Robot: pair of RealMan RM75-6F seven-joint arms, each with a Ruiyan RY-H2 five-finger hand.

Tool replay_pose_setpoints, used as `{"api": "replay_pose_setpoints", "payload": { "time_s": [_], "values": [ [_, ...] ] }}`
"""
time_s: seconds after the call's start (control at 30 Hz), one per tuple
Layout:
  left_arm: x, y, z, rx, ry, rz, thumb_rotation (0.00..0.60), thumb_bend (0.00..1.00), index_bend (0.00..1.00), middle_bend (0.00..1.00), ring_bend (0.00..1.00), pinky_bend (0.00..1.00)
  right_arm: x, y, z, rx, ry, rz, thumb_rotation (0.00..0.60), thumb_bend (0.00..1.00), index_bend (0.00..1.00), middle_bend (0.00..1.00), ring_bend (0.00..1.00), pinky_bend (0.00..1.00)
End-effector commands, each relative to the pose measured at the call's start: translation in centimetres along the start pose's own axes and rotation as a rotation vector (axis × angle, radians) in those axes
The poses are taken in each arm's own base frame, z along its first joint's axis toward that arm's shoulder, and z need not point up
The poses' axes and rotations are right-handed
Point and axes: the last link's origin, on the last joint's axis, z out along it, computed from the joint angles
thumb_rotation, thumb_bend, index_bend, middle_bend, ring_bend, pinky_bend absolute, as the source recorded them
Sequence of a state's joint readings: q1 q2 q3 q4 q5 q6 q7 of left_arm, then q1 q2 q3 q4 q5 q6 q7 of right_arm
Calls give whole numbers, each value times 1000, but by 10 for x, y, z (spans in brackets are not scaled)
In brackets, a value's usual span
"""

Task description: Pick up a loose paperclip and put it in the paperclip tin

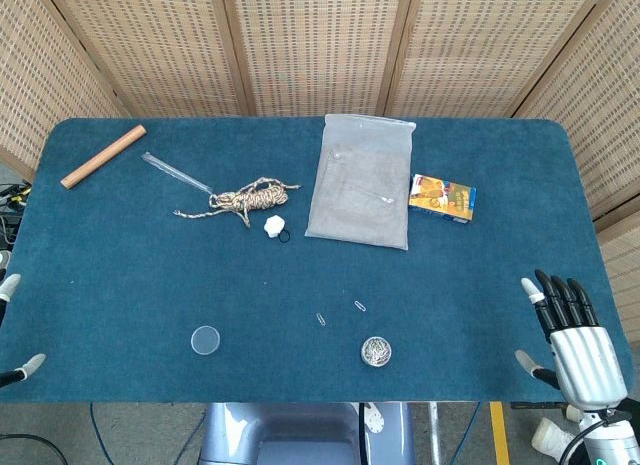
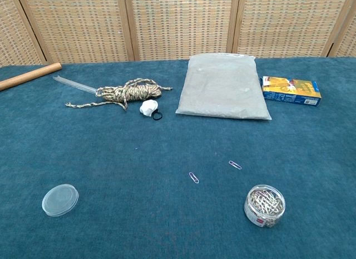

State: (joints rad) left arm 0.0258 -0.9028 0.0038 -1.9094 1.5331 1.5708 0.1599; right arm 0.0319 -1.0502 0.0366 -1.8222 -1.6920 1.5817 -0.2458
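Two loose paperclips lie on the blue cloth: one [image 1: 321,319] [image 2: 193,177] near the front centre, the other [image 1: 360,306] [image 2: 235,165] a little to its right. The round paperclip tin [image 1: 376,351] [image 2: 264,205] stands open and full of clips just in front of them. Its clear lid [image 1: 205,340] [image 2: 60,199] lies apart at the front left. My right hand [image 1: 572,334] hovers at the table's right front edge, fingers spread, holding nothing. Only fingertips of my left hand [image 1: 10,285] show at the left edge, apart and empty. The chest view shows neither hand.
A coil of rope [image 1: 252,197] [image 2: 125,93], a clear tube [image 1: 177,173], a white cap [image 1: 275,225] with a black ring, a grey bag [image 1: 362,182] [image 2: 225,86], a small blue-orange box [image 1: 442,197] [image 2: 291,90] and a wooden dowel [image 1: 103,156] lie across the back half.
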Motion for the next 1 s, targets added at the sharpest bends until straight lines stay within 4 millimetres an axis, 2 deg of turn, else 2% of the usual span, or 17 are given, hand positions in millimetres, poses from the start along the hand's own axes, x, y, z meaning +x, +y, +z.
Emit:
{"api": "replay_pose_setpoints", "payload": {
  "time_s": [0.03,0.23,0.3,0.33,0.47,0.5,0.53,0.57,0.67,0.8,1.0],
  "values": [
    [0,0,0,0,0,0,600,0,0,0,0,0,0,0,0,0,-1,-1,600,0,31,0,0,0],
    [0,1,1,-1,2,2,600,0,0,0,0,0,-5,2,5,-2,-21,-2,600,0,31,0,0,0],
    [0,1,1,2,4,4,600,0,0,0,0,0,-6,2,10,9,-30,-4,600,32,37,0,0,0],
    [0,1,2,3,4,5,600,0,0,0,0,0,-7,1,15,19,-34,-5,600,89,44,0,0,0],
    [-3,2,5,8,-4,9,600,0,0,0,0,0,-7,-7,40,103,-69,-30,600,469,111,0,0,0],
    [-3,3,7,9,-2,11,600,0,0,0,0,0,-7,-12,51,151,-85,-46,600,528,129,0,0,0],
    [-3,4,13,6,4,9,600,0,0,0,0,0,-11,-29,72,272,-127,-77,600,615,161,0,0,0],
    [-4,5,16,0,6,7,600,0,0,0,0,0,-14,-36,86,320,-160,-86,600,697,194,0,0,0],
    [-7,5,22,-8,6,14,600,0,0,0,0,0,-23,-52,112,418,-227,-116,600,861,259,0,0,0],
    [-11,3,27,6,-5,17,600,0,0,0,0,0,-37,-73,135,524,-275,-173,600,933,282,0,0,0],
    [-15,2,35,32,-20,25,600,0,0,0,0,0,-53,-98,154,627,-311,-208,600,964,354,0,0,0]
  ]
}}
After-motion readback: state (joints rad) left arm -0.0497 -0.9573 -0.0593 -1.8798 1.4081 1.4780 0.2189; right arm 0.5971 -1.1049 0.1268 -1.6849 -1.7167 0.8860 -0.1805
